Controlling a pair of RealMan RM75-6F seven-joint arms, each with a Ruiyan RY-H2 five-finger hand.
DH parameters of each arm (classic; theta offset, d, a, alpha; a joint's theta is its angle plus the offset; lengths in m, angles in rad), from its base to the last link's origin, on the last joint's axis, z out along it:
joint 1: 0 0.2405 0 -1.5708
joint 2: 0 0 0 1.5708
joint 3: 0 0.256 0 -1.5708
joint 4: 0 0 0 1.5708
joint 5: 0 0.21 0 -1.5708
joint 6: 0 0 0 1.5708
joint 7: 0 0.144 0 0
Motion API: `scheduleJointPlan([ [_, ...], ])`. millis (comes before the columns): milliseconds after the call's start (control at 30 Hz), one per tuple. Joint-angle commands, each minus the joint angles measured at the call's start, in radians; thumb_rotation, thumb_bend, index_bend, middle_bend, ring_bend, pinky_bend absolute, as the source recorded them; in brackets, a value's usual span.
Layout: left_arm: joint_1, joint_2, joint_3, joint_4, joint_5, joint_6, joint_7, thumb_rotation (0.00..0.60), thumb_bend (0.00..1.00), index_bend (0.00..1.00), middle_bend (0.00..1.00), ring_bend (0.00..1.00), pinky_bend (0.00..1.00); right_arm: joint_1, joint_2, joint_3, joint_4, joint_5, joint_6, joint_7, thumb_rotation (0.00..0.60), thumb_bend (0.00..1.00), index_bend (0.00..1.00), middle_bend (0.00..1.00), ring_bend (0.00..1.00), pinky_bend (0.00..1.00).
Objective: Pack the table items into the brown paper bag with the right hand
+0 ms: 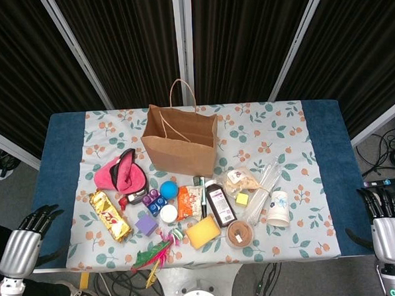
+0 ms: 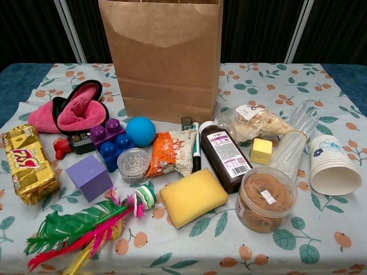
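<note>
A floral-clothed table bears a paper bag and clutter.

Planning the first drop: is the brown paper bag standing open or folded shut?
Standing upright and open: in the head view the brown paper bag shows a gaping mouth with its handle up. No item is visibly inside it.

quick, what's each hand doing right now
Left hand: open, holding nothing, off the table's left edge.
Right hand: open, holding nothing, off the table's right edge.
</note>
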Motion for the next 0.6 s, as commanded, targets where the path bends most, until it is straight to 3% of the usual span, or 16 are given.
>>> scheduleJointPlan([
  [33,0.001,-0.001,0.000,0.000,0.000,0.001,0.001,0.600,0.11,0.26,0.27,0.17,0.25,0.001,0.000,-0.001,-0.002,-0.001,-0.003,-0.001,0.600,0.00,0.11,0.13,0.00,0.00],
  [333,0.003,0.006,0.002,-0.007,0.004,0.004,0.001,0.600,0.11,0.26,0.27,0.17,0.25,0.022,0.040,-0.014,-0.029,-0.032,-0.026,-0.015,0.600,0.00,0.11,0.15,0.00,0.00],
  [600,0.000,-0.012,-0.003,0.012,0.002,0.005,-0.011,0.600,0.11,0.26,0.27,0.17,0.25,0.161,0.119,-0.072,0.024,-0.182,-0.183,-0.152,0.600,0.01,0.16,0.21,0.03,0.00],
])
